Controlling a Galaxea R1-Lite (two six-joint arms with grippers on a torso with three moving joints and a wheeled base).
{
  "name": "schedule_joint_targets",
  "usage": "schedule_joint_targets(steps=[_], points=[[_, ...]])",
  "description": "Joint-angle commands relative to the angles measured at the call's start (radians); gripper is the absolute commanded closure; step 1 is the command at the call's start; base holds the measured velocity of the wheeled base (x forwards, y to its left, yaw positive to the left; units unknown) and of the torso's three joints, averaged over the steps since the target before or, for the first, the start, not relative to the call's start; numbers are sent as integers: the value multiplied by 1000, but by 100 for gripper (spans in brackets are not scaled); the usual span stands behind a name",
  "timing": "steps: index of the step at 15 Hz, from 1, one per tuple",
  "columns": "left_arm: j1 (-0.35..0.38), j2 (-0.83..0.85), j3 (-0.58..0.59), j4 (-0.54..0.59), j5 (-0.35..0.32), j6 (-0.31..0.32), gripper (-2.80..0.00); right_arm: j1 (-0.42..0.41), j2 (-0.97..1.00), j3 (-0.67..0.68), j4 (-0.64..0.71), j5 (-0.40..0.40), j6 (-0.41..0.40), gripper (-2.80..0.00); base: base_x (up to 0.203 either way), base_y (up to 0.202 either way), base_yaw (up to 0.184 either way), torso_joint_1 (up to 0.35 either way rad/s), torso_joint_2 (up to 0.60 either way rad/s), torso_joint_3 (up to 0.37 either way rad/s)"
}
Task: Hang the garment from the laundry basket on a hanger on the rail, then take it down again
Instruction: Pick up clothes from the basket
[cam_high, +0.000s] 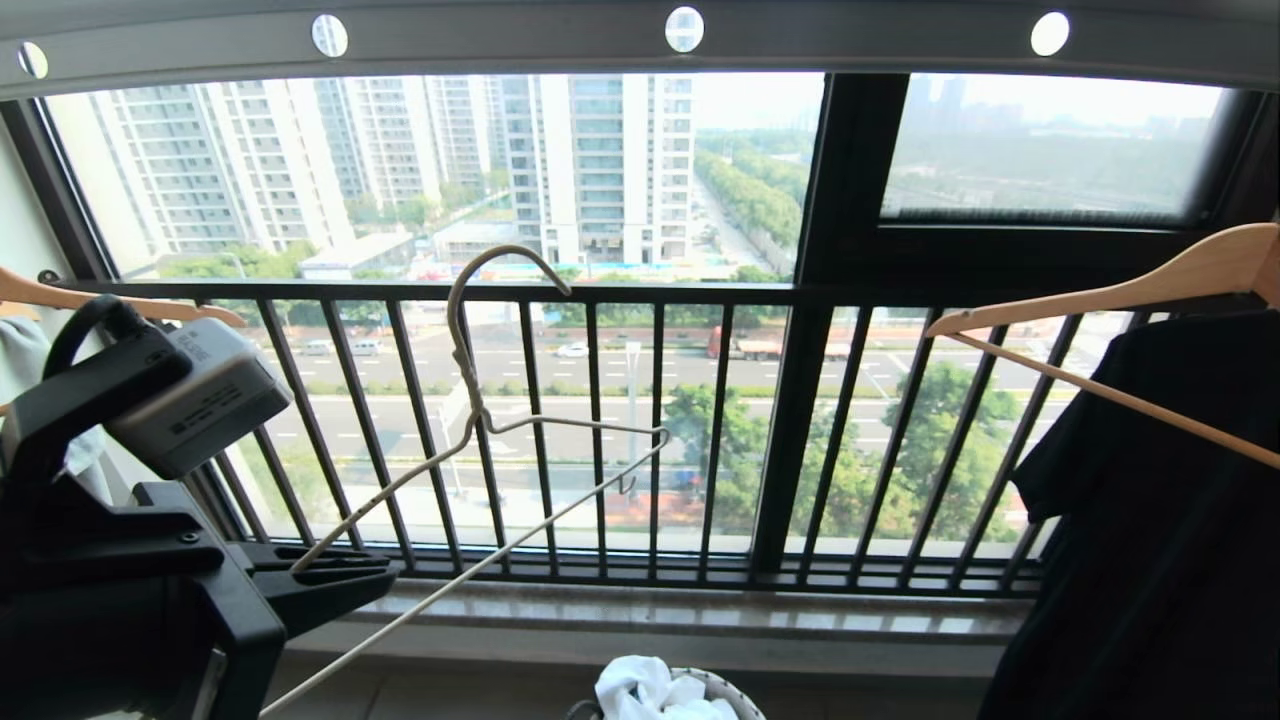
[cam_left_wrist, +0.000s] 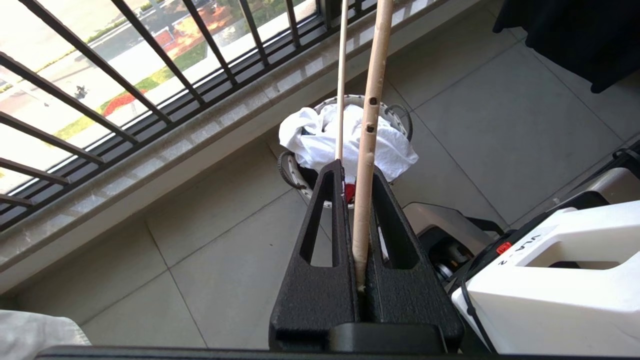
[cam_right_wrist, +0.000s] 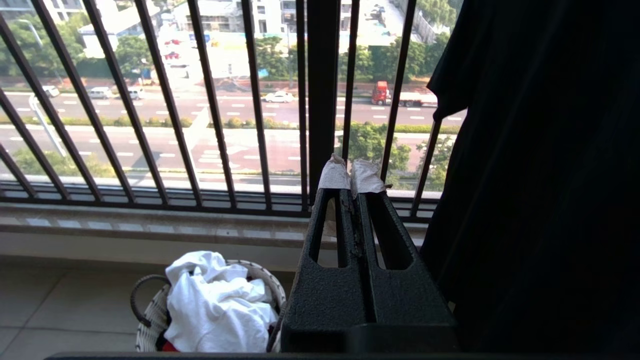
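Note:
My left gripper (cam_high: 385, 577) is at the lower left, shut on one end of the thin cream-white hanger (cam_high: 477, 412). The hanger leans up and to the right in front of the window bars, and its hook hangs free well below the grey holed rail (cam_high: 860, 40). From the left wrist, the hanger's rod (cam_left_wrist: 367, 150) runs out between the shut fingers of that gripper (cam_left_wrist: 356, 170). Below it the white garment (cam_left_wrist: 320, 140) lies crumpled in the laundry basket (cam_left_wrist: 292, 175) on the floor. My right gripper (cam_right_wrist: 350, 175) is shut on nothing, up and to the right of the basket (cam_right_wrist: 150, 330).
A thick wooden hanger (cam_high: 1100, 295) with a black garment (cam_high: 1150, 520) hangs at the right, and another wooden hanger (cam_high: 100, 300) is at the left. Black window bars (cam_high: 600, 430) and a stone sill (cam_high: 680, 610) lie ahead. Something red (cam_left_wrist: 350, 192) shows under the white garment. My base (cam_left_wrist: 550, 280) stands beside the basket.

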Motion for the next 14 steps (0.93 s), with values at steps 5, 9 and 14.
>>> schedule_joint_targets(steps=[5, 9, 14], points=[[0, -8, 0, 3, 1, -1, 0, 0, 1, 0, 0, 0, 1, 0, 0, 0, 0, -142, 309, 165], [0, -14, 0, 3, 1, -1, 0, 0, 1, 0, 0, 0, 1, 0, 0, 0, 0, -141, 312, 167], [0, -14, -1, 3, 1, -1, 0, 0, 1, 0, 0, 0, 1, 0, 0, 0, 0, -151, 330, 180]])
